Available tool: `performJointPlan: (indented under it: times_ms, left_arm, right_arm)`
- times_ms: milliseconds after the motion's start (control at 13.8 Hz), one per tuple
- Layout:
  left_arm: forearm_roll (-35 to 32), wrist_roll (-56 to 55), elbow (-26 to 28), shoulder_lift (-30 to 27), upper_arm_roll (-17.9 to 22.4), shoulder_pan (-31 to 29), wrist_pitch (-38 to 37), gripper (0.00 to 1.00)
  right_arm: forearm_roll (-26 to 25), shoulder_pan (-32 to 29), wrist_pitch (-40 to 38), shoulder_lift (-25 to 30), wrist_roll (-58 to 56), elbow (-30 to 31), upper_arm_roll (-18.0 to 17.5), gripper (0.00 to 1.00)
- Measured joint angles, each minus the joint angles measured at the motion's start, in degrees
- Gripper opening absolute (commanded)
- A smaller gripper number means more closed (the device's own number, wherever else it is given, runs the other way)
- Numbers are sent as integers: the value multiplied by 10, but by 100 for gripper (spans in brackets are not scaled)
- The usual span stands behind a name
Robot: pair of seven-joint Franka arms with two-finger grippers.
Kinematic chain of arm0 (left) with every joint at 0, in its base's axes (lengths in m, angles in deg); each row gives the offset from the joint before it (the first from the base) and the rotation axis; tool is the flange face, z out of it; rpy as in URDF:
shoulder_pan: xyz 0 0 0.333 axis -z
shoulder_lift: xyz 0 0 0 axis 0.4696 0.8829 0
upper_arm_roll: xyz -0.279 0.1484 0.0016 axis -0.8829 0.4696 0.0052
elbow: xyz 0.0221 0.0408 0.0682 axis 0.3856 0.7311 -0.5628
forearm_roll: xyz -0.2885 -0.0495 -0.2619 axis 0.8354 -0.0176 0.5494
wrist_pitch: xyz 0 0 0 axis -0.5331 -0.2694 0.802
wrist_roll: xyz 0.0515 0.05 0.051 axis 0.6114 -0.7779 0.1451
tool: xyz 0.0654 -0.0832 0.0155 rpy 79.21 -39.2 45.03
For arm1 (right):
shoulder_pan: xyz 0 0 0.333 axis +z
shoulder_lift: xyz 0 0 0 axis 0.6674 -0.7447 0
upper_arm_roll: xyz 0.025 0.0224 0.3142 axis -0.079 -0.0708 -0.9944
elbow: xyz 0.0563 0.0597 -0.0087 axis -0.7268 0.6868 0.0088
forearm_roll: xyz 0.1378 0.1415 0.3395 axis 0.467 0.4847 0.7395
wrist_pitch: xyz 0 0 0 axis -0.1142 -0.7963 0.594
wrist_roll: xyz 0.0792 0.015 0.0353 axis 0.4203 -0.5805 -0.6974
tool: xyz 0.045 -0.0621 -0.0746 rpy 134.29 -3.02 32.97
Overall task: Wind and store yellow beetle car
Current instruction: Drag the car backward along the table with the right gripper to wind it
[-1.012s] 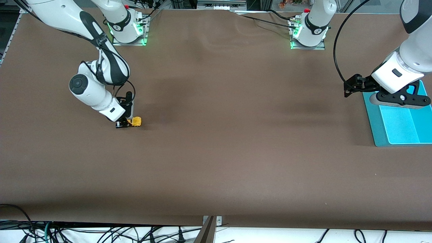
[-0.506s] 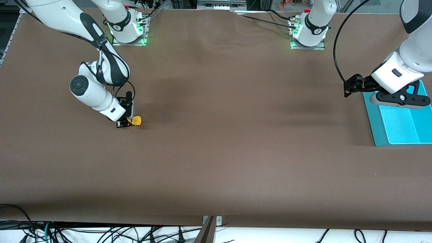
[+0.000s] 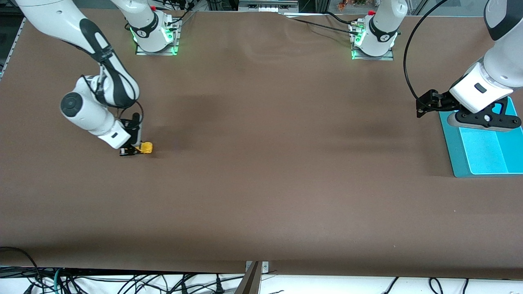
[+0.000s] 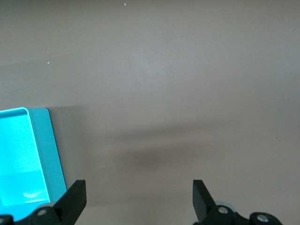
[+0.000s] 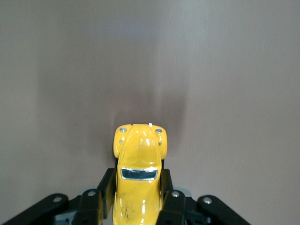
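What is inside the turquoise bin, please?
The visible part of the turquoise bin shows only its bare floor. The left gripper, waiting with jaws open, and its wrist cover the end nearest the arm bases, so that part cannot be seen.

The right gripper [image 3: 132, 151] sits low at the front view's left, arm bent down from the upper left, fingers clamped; the left gripper [image 4: 138, 199] hangs spread wide at the right edge, waiting.

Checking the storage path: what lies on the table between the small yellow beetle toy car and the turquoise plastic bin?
Only bare brown tabletop, per the front view, between car and bin.
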Motion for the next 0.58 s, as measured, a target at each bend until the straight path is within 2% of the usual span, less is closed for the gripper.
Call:
performJointPlan:
  times_ms: [578]
  left_arm:
    - [0, 0, 0, 0, 0, 0, 0, 100]
  right_arm:
    - [1, -92, -9, 0, -115, -4, 28, 17]
